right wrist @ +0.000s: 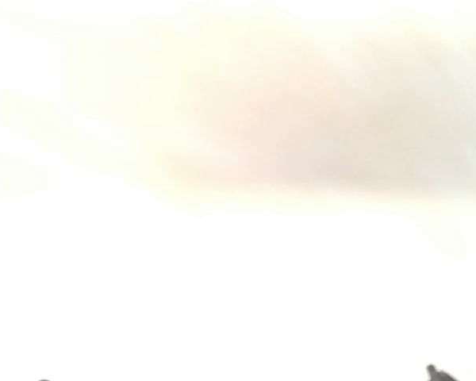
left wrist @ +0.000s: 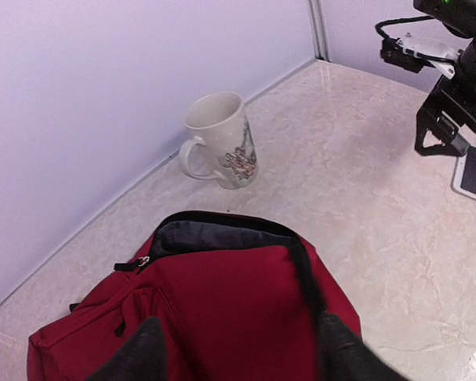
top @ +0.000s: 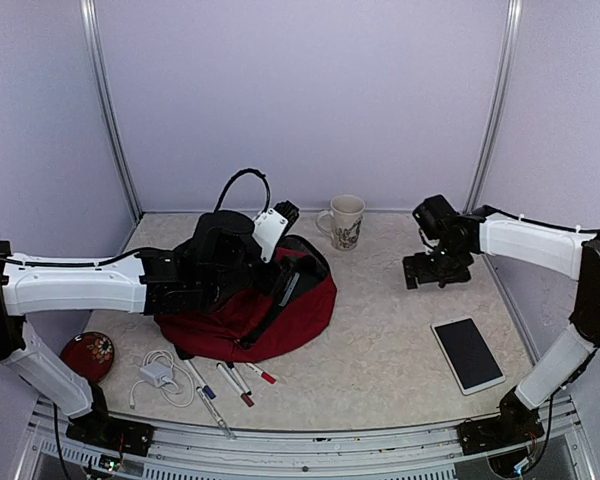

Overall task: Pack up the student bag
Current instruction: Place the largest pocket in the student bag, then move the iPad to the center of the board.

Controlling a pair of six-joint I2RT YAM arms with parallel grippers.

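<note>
We see the student bag as soft, matt dark-red cloth with a dark woven lining. The mug looks glazed and glossy, the counter smooth and stone-mottled with a faint sheen, and the tablet glassy on its face.

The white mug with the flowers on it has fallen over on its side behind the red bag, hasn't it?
Not quite. The mug is not on its side. It stands upright with its opening facing up, behind the red bag. The left wrist view shows this most clearly.
</note>
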